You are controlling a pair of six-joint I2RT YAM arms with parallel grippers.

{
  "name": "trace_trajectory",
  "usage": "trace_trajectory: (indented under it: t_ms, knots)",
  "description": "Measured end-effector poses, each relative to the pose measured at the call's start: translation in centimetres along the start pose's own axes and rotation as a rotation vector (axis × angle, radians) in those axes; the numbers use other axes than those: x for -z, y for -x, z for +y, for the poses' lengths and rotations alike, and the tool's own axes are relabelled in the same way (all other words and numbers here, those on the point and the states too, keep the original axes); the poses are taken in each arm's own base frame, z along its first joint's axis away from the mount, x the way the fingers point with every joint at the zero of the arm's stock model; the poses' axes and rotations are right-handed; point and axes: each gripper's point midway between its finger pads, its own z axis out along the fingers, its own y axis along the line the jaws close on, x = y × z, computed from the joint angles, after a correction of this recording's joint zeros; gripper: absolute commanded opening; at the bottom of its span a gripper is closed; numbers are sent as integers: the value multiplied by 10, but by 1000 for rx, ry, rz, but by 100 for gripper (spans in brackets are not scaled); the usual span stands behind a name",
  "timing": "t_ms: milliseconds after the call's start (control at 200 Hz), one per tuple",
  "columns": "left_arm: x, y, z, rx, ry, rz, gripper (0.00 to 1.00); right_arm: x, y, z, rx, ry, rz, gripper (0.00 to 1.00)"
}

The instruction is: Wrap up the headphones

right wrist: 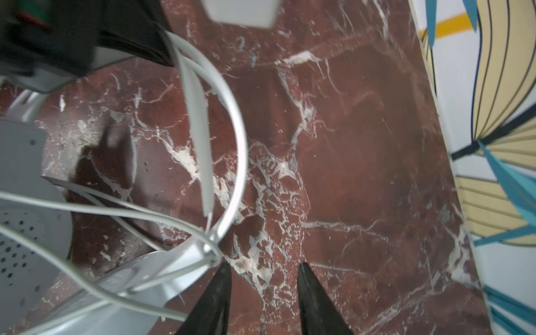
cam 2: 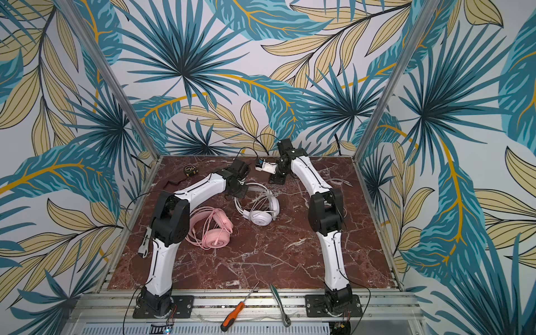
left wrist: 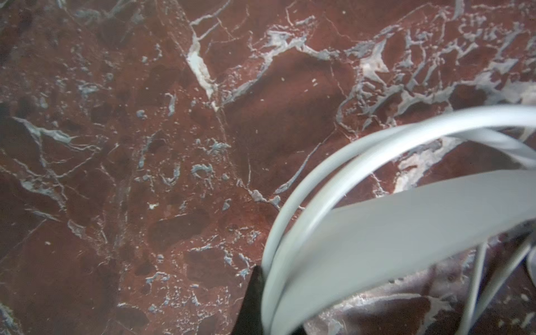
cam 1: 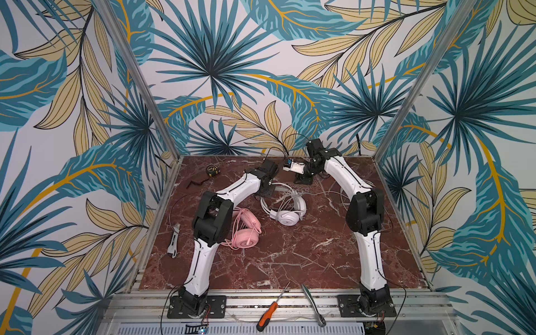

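Top views: white headphones [cam 1: 288, 218] flat, perhaps cable-draped.

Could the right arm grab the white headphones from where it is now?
Probably yes: the right gripper stands open just beside the white headphones, with nothing between. The left gripper seems to hold their headband.

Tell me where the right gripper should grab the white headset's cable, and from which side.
Take the cable on the slack strand spanning the marble beside the headband end. Come from above with the right gripper, open jaws straddling it: the strand is thin and loose there, and the left gripper holds the headband steady.
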Motion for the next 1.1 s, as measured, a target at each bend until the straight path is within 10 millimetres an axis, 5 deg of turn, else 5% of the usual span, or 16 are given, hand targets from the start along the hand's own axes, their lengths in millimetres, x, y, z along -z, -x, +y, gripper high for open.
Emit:
trace_trajectory:
  t_ms: [195, 491, 706, 977, 1097]
  knots:
    - [-3, -8, -7, -15, -36, 24, 0, 8, -37, -11, -190, -2, 25, 48]
    - [-2, -11, -2, 9, -81, 38, 0, 26, -116, 5, -282, -81, 150, 55]
    - [4, -12, -1, 8, -96, 36, 0, 25, -139, -17, -283, -148, 228, 55]
    - [6, -14, -5, 4, -118, 40, 0, -15, -172, -20, -315, -128, 332, 51]
    - [6, -15, -6, 3, -125, 40, 0, -13, -171, -24, -316, -141, 330, 50]
